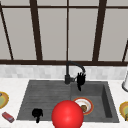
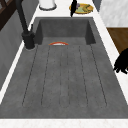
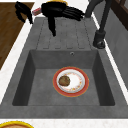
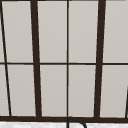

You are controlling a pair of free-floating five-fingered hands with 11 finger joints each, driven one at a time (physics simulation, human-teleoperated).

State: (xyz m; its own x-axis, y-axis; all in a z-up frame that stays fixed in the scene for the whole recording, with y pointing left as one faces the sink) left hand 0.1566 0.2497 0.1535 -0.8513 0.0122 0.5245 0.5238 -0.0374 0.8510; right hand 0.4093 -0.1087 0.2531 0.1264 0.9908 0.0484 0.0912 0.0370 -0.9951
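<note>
**Mia:** Where is the tall black metal faucet (image 1: pixel 68 72)?

**Ben:** Just beside the right hand (image 1: pixel 80 79). Its fingers are straight and spread a bit, and they hold nothing. I think they stretch that way so they can push the faucet. I cannot tell if they touch it.

**Mia:** And the left hand (image 1: pixel 37 113)?

**Ben:** It hangs over the near edge of the dark grey stone sink (image 1: pixel 45 97). Its fingers droop loosely and hold nothing.

**Mia:** What is below the right hand's fingers?

**Ben:** A round white plate with an orange rim (image 1: pixel 90 107). It lies flat on the basin floor, so it will not slide. A big shiny red ball (image 1: pixel 67 115) hides part of the plate in the front view.

**Mia:** Do the side views differ?

**Ben:** Yes. From the left, the basin wall hides most of the plate. From the right, you see a brown lump of food (image 3: pixel 64 80) on it.
</note>
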